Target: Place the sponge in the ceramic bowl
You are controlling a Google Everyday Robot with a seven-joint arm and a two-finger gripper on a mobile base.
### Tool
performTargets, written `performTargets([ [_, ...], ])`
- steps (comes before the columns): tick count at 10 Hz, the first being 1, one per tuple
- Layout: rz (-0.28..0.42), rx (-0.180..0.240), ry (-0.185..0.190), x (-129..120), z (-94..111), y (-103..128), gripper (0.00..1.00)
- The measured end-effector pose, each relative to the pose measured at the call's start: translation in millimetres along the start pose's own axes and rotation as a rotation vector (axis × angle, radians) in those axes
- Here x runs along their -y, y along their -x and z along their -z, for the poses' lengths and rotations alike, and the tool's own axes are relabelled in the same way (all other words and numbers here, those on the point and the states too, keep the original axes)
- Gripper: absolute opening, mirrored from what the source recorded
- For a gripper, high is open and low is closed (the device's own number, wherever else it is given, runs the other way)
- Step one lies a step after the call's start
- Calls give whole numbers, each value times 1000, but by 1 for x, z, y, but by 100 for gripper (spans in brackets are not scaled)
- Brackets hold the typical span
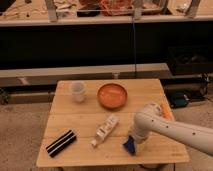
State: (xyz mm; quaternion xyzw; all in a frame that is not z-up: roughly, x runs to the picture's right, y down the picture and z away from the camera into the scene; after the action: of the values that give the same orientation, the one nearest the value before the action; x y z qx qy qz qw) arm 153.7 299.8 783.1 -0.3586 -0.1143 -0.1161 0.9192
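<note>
Hand (135,141) is down at the blue sponge (129,146), 5 o'clock area of the light wooden surface (150,90) (grip state: can't tell, arm blocks it). Shallow round orange-brown ceramic bowl (111,95) is at the sponge's 11 o'clock, well apart. Small translucent plastic cup (77,91) is at the bowl's 9 o'clock.

gripper (135,143) low at front right of the table (150,90), bare wood between it and the ceramic bowl (112,95), white bottle (105,130) lying just left, cup (77,91) and black block (61,143) farther left
</note>
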Motion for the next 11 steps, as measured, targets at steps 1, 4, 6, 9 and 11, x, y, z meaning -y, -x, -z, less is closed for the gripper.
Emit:
performTargets([
  [1, -2, 0, -1, 1, 0, 0, 79],
  [4, -4, -1, -5, 4, 0, 0, 75],
  [6, -10, -3, -10, 6, 0, -1, 57],
  [9, -12, -5, -18, 11, 1, 0, 29],
  [11, -15, -6, -22, 12, 2, 0, 16],
])
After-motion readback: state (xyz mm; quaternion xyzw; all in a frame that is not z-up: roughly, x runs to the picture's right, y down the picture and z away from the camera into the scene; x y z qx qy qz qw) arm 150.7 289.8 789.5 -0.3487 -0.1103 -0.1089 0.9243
